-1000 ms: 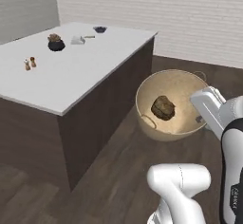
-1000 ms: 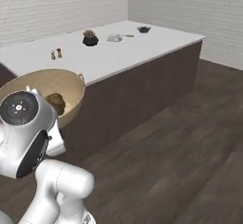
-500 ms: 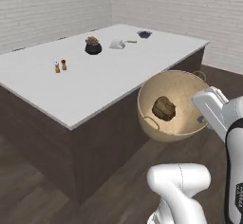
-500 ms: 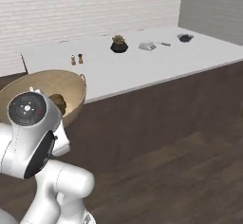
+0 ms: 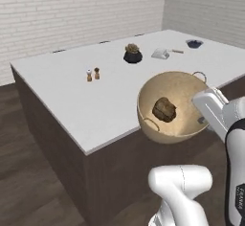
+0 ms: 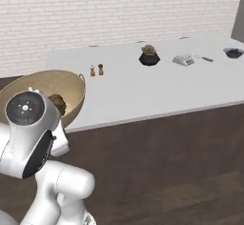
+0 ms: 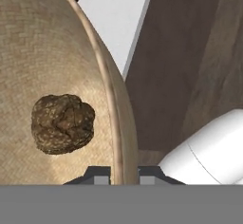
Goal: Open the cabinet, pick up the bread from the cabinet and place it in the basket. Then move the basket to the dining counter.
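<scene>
On the tabletop [image 5: 72, 91] of the dining island stand 2 small shakers [image 5: 93, 74] side by side, 1 dark pot with a plant [image 5: 132, 54], 1 pale flat block [image 5: 160, 53] with a small stick [image 5: 177, 51] just beside it, and 1 dark bowl [image 5: 194, 43] at the far end. All lie well apart from the basket [image 5: 174, 106], and the near edge of the tabletop in front of it is bare.

The basket is held in the air, tilted, its lower side overlapping the tabletop edge in the left base view. 1 bread [image 5: 164, 109] lies inside it against the wall. The claw [image 7: 124, 174] is clamped on the basket's rim, 1 finger on each side of it, as the hand view shows.

Against the picture half a second ago, the whole scene has swung: the island now lies broad across both base views and nearer, with the brick wall [image 6: 119, 9] behind it. The basket and bread keep the same place beside the arm.
</scene>
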You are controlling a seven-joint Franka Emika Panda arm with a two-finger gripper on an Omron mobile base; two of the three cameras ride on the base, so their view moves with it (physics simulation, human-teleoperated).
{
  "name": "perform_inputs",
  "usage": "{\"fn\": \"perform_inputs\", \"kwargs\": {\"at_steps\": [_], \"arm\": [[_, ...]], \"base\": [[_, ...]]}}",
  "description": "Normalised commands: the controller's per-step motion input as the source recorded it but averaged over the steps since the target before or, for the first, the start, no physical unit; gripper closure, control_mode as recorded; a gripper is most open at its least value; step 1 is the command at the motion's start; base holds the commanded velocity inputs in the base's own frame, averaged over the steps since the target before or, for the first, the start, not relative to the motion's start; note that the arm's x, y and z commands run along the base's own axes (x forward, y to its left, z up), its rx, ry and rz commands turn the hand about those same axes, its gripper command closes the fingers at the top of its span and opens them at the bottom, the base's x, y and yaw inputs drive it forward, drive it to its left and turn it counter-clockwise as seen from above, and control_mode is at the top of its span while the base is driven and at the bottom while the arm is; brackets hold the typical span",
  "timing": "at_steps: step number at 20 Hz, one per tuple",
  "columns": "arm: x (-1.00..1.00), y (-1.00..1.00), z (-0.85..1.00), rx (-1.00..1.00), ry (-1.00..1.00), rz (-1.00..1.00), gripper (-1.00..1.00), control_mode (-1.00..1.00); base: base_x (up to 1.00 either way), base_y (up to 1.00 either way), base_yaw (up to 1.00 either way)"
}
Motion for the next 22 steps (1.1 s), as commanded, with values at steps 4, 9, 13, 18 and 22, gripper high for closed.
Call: {"fn": "perform_inputs", "kwargs": {"at_steps": [4,9,13,18,22], "arm": [[0.00,0.00,0.00,0.00,0.00,0.00,1.00,1.00],[0.17,-0.04,-0.04,0.00,0.01,0.03,1.00,-1.00],[1.00,-0.38,-0.25,0.07,0.06,0.19,1.00,-1.00],[1.00,-0.33,-0.42,0.08,0.12,0.21,1.00,-1.00],[1.00,-0.01,-0.57,0.00,0.18,0.15,1.00,-1.00]], "base": [[0.93,-0.15,0.27],[0.45,-0.03,0.13],[0.00,0.00,0.00],[0.00,0.00,0.00],[0.00,0.00,0.00]]}}
